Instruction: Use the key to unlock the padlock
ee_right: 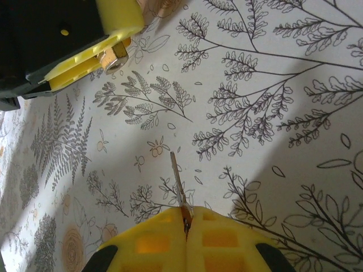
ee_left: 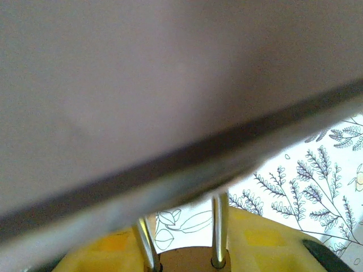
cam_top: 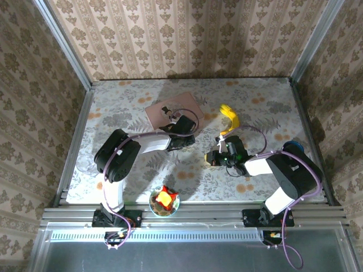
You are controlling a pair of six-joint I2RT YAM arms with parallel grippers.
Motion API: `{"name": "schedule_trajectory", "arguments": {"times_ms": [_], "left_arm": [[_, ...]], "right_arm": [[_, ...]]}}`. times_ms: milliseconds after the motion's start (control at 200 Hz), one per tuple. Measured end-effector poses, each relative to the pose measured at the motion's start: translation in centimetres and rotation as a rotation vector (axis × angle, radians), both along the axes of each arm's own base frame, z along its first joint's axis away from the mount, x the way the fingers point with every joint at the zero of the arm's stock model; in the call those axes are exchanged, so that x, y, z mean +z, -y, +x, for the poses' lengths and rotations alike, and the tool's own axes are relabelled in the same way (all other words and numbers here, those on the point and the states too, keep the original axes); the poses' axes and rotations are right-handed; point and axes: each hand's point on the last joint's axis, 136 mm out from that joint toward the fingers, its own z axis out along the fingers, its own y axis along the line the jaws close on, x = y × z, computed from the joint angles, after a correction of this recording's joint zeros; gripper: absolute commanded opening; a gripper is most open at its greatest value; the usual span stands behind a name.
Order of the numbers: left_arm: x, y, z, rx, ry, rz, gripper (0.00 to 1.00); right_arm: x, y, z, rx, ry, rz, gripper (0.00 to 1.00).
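Beige damask walls (cam_top: 170, 34), leaf-print table (cam_top: 255, 96) | left pincer (ee_left: 190, 256) clamps padlock (ee_left: 219, 226) | right pincer (ee_right: 186, 228) pinches key (ee_right: 177, 178)

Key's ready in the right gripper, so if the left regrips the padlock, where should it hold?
By the brass body of the padlock, squeezing its two opposite sides, coming from the shackle end but not gripping the shackle: its thin round legs would likely let it swing. Keyhole face is hidden.

Bright even light; soft arm shadows; left wrist view blurred.
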Motion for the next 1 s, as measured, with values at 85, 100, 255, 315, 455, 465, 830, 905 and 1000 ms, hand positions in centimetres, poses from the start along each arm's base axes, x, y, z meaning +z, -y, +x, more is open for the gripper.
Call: {"name": "schedule_trajectory", "arguments": {"times_ms": [85,100,255,315,455,465,830,905,1000], "left_arm": [[0.0,0.0,0.0,0.000,-0.001,-0.001,0.00],[0.0,0.0,0.0,0.000,-0.002,-0.002,0.00],[0.0,0.0,0.0,-0.002,-0.008,-0.007,0.00],[0.0,0.0,0.0,-0.003,-0.009,-0.009,0.00],[0.0,0.0,0.0,-0.003,-0.011,-0.012,0.00],[0.0,0.0,0.0,-0.003,-0.011,-0.012,0.00],[0.2,0.1,0.0,-0.001,-0.023,-0.030,0.00],[0.2,0.1,0.0,0.003,-0.025,-0.033,0.00],[0.2,0.0,0.1,0.007,-0.028,-0.037,0.00]], "right_arm": [[-0.2,-0.2,0.2,-0.003,0.007,0.009,0.00],[-0.2,-0.3,0.2,-0.002,0.008,0.010,0.00],[-0.2,-0.6,0.6,-0.007,0.023,0.029,0.00],[-0.2,-0.7,0.7,-0.006,0.030,0.035,0.00],[-0.2,-0.9,0.9,-0.005,0.042,0.042,0.00],[-0.2,-0.9,0.9,-0.005,0.042,0.042,0.00],[0.0,-1.5,1.6,-0.005,0.070,0.084,0.00],[0.0,-1.6,1.6,-0.005,0.074,0.088,0.00],[0.0,-1.6,1.7,-0.004,0.079,0.091,0.00]]}}
